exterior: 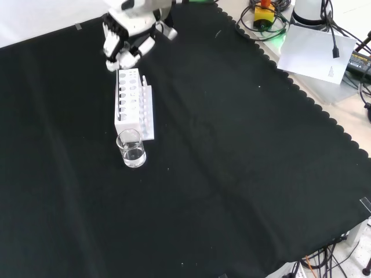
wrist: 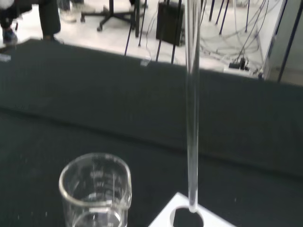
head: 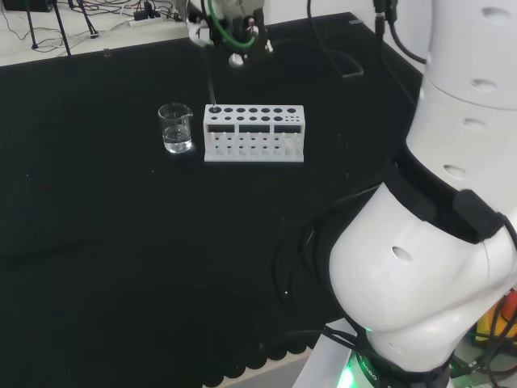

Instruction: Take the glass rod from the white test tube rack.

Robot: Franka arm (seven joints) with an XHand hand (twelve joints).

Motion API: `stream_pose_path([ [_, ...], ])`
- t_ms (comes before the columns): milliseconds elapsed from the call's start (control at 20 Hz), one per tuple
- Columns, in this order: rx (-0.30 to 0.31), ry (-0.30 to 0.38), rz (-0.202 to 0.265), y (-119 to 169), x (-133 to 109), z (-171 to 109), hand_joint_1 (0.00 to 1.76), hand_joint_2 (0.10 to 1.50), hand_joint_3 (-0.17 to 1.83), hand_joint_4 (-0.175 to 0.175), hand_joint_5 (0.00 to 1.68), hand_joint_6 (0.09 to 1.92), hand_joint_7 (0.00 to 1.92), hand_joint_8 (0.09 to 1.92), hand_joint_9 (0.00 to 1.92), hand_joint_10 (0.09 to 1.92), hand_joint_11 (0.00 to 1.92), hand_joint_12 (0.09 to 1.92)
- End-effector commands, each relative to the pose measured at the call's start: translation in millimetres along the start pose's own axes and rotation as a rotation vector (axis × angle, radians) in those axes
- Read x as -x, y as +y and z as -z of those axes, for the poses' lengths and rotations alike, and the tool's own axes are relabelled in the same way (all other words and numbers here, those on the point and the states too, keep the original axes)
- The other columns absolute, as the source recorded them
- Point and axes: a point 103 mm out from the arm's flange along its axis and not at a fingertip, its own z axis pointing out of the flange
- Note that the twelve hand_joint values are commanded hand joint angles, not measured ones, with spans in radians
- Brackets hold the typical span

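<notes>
In the front view a small clear beaker (exterior: 131, 149) stands nearest on the black-clothed tabletop (exterior: 232, 174), holding a little clear liquid (plainest in the head view); just behind it, nearly touching, lies the white test tube rack (exterior: 133, 103); above the rack's far end hangs the hand (exterior: 128, 36), its fingers curled downward around the glass rod (wrist: 191, 109), as far as can be made out; in the wrist view the rod stands upright, its lower tip at a corner hole of the rack.
</notes>
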Motion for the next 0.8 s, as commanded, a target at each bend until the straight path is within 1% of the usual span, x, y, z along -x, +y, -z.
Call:
stream_pose_path([
  [50, 0.072, 0.051, -0.009, -15, 7, 51, 1.29, 1.18, -0.17, -0.175, 1.03, 0.68, 1.05, 1.23, 1.58, 1.04, 1.63, 0.76],
  [250, 0.062, 0.056, -0.011, -31, 10, 71, 1.29, 1.18, -0.17, -0.175, 1.03, 0.67, 1.05, 1.24, 1.59, 1.04, 1.63, 0.76],
  [450, 0.082, 0.06, -0.003, -41, 4, 90, 1.29, 1.18, -0.17, -0.175, 1.03, 0.67, 1.04, 1.25, 1.59, 1.03, 1.64, 0.77],
  [650, 0.089, 0.067, 0.022, -45, -4, 95, 1.29, 1.18, -0.17, -0.175, 1.03, 0.67, 1.04, 1.25, 1.6, 1.03, 1.64, 0.77],
  [800, 0.08, 0.065, 0.03, -46, -6, 96, 1.29, 1.18, -0.17, -0.175, 1.03, 0.67, 1.04, 1.25, 1.6, 1.03, 1.64, 0.77],
])
